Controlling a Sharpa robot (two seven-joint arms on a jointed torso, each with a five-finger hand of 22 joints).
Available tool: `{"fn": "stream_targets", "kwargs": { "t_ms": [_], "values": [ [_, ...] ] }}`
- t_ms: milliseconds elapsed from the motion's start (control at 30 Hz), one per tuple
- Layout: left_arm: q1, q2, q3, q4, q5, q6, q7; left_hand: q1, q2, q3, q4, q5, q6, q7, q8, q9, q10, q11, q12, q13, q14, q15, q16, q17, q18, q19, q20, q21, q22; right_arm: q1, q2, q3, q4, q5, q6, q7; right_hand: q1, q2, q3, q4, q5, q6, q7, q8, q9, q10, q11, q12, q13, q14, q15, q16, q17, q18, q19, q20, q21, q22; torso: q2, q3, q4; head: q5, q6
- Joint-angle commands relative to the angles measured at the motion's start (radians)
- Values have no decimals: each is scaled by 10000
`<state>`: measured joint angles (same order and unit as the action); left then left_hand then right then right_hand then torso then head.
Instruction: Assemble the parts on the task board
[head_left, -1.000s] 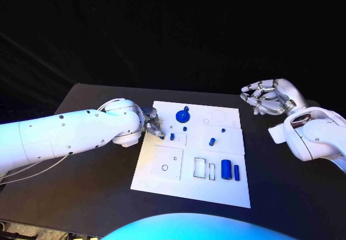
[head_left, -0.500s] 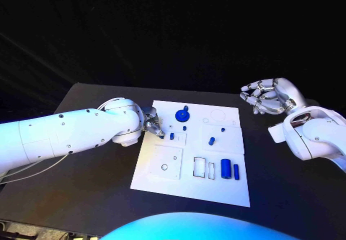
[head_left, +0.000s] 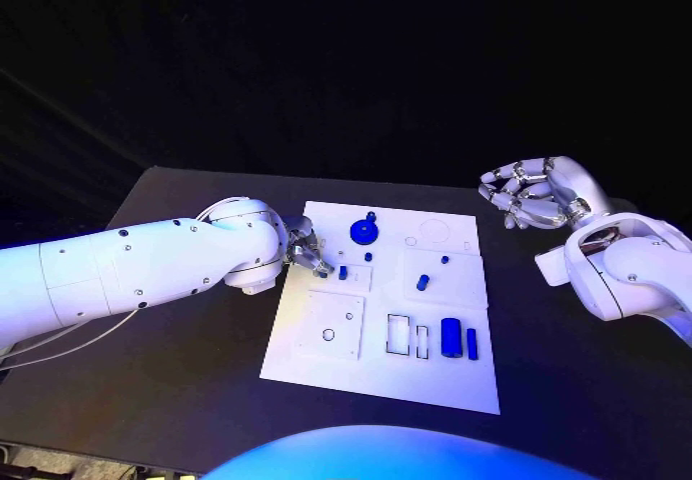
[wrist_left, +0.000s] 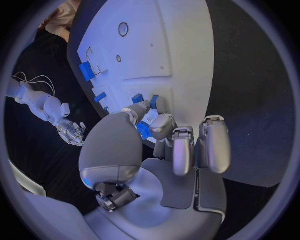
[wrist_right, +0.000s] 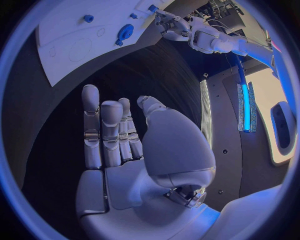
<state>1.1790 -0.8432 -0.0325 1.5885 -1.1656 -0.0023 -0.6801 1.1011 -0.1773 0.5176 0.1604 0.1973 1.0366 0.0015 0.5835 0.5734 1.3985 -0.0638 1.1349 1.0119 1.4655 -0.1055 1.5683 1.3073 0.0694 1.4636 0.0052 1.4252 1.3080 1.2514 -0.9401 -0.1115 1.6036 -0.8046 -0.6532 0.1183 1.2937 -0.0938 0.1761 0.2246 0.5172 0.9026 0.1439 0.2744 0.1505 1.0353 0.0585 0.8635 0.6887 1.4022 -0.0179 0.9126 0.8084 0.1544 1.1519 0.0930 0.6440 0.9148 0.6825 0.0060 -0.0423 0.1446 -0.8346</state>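
Note:
The white task board (head_left: 325, 362) lies in the middle of the black table. Near its left edge is a small blue part (head_left: 342, 271). My left hand (head_left: 306, 248) is at it, and in the left wrist view the thumb and a finger pinch this part (wrist_left: 154, 101) above the board. Close by are a round blue knob (head_left: 365, 232) and another small blue part (head_left: 368, 257). My right hand (head_left: 537, 192) hovers off the board's far right corner, its fingers (wrist_right: 103, 132) stretched out and holding nothing.
More blue parts lie on the board: two small ones (head_left: 423, 283) (head_left: 444, 260) and two cylinders (head_left: 451, 338) (head_left: 472, 343) at the near right. Rectangular slots (head_left: 400, 335) and a square recess with a hole (head_left: 329, 334) sit beside them.

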Motion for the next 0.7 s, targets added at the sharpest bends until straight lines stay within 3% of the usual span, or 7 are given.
{"fn": "stream_targets", "kwargs": {
  "t_ms": [33, 233, 467, 700],
  "values": [
    [-12, 32, -5, -10, 129, 230, -61, -22, 123, -249, 68, -51, 60, 55, -43, -32, 3, 48, 39, 17, 1053, -35, 25, 2635, -147, 38, -29, 68, 109, -9, 1, 2, 12, -3, 81, 93, -122, -12, 1, 60, 34, -50, 11, 69, 7, -74, 4, 53, -15, 87, 18, -65, 2, 202, 80, -12, -48, -14, 2, 7, 10, -7, -20],
    [-12, 64, -5, -60, 130, 250, -98, -52, 209, -1094, 341, -56, 124, 55, -65, -122, -1, 48, 53, 37, 1053, -34, 25, 2635, -149, 43, -29, 68, 123, -9, 1, 2, 8, 2, 80, 96, -122, -12, 1, 60, 34, -50, 11, 69, 7, -74, 4, 53, -15, 87, 18, -65, 2, 202, 80, -12, -48, -14, -3, 8, 11, 0, -16],
    [-12, 75, -5, -110, 130, 247, -131, -36, 292, -1429, 488, -51, 142, 59, -80, -163, -4, 51, 58, 46, 1053, -33, 25, 2635, -148, 43, -29, 65, 125, -9, -10, 2, 11, 4, 79, 95, -142, -10, -6, 77, 34, -52, 11, 73, 7, -74, 5, 59, -17, 87, 19, -71, 2, 202, 84, -11, -49, -13, -6, 8, -5, 9, -2],
    [-12, 30, 0, -80, 160, 215, -81, -206, 153, -2440, 936, -71, 199, 75, -90, -240, -3, 65, 72, 66, 1053, -18, 25, 2635, -151, 47, -19, 63, 138, -9, -27, 2, 17, 6, 77, 94, -142, -10, -6, 77, 34, -52, 11, 73, 7, -74, 5, 59, -17, 87, 19, -71, 2, 202, 84, -11, -49, -13, -1, 6, 3, -14, 41]
  ]
}}
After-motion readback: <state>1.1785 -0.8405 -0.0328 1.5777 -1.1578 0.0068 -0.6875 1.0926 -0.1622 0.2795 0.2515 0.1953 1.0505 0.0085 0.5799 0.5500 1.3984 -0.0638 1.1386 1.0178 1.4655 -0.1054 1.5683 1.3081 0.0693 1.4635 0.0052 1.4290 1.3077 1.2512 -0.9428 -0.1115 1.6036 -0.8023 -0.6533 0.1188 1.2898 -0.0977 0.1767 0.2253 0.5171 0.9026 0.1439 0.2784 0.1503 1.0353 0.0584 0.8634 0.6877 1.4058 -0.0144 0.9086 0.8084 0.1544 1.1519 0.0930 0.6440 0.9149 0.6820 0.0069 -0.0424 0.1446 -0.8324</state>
